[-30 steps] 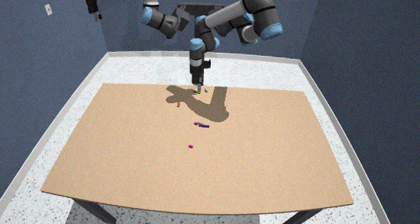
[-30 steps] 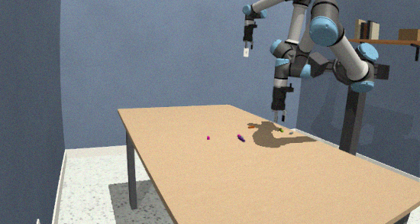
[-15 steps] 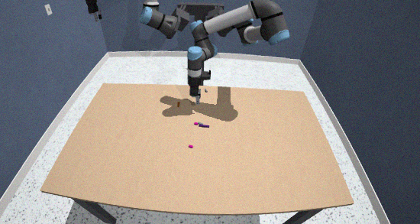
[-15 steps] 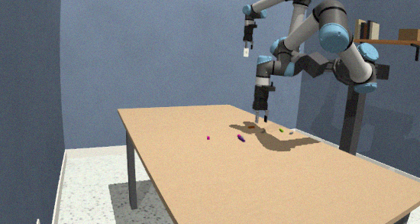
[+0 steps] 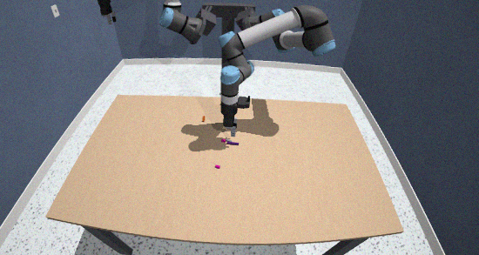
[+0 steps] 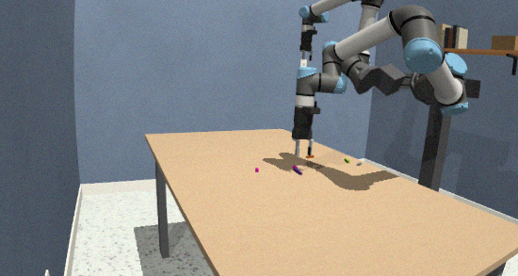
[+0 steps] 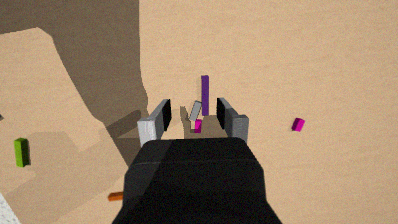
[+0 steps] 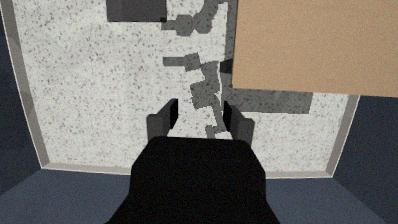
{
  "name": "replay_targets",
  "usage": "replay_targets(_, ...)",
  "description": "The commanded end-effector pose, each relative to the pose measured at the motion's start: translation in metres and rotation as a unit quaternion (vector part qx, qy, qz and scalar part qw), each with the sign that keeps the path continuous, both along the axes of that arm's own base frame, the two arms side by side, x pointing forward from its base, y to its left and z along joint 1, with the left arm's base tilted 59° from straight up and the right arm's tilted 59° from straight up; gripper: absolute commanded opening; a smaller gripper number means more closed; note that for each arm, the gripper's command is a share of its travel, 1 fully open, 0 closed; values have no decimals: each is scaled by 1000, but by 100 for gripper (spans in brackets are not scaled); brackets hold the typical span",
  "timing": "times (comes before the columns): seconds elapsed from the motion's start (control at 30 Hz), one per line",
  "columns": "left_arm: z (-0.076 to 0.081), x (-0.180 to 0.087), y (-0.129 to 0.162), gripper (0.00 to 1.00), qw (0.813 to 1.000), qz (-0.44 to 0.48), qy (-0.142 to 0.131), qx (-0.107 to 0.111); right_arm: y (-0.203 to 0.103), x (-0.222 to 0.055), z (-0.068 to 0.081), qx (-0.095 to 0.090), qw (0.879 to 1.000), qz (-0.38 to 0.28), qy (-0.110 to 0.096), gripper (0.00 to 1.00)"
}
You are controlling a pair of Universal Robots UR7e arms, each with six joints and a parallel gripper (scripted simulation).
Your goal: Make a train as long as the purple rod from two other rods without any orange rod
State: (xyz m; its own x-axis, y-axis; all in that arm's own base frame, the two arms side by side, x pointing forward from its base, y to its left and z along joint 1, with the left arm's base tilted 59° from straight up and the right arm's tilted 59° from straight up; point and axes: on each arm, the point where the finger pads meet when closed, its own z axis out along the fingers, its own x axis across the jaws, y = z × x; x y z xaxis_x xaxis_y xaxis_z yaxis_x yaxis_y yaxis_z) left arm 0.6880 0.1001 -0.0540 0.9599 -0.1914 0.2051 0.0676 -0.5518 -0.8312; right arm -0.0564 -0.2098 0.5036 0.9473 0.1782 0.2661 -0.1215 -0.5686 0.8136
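Observation:
The purple rod point(image 5: 233, 144) point(image 6: 299, 171) point(image 7: 205, 95) lies flat near mid-table. A grey rod point(image 7: 195, 110) lies slanted beside its lower end in the left wrist view. A magenta rod point(image 7: 198, 126) lies just below the grey one, almost touching it. A second magenta rod point(image 5: 218, 166) point(image 6: 256, 170) point(image 7: 298, 124) lies apart. A lime rod point(image 6: 347, 160) point(image 7: 21, 152) and another grey rod point(image 6: 359, 164) lie near the robot-side edge. My left gripper point(image 6: 303, 154) point(image 7: 193, 108) is open and empty above the grey and magenta rods. My right gripper point(image 8: 200, 109) is open and empty, high beyond the table.
An orange rod point(image 5: 203, 118) point(image 6: 310, 156) point(image 7: 115, 196) lies toward the robot side of the table point(image 5: 283, 194) point(image 6: 264, 219). The left arm's shadow falls across the table around the rods. The right wrist view shows floor and a table corner point(image 8: 310, 45).

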Motion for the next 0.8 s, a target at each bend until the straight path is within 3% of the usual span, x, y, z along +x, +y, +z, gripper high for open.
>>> replay_targets(0.0, 9, 15, 1, 100, 1000, 1, 3, 2, 0, 0, 1, -1, 1000, 0, 0, 100)
replay_targets(0.1, 9, 15, 1, 100, 1000, 1, 3, 2, 0, 0, 1, -1, 1000, 0, 0, 100)
replay_targets(0.13, 9, 15, 1, 54, 1000, 1, 3, 2, 0, 0, 1, -1, 1000, 0, 0, 100)
replay_targets(0.77, 9, 15, 1, 54, 1000, 1, 3, 2, 0, 0, 1, -1, 1000, 0, 0, 100)
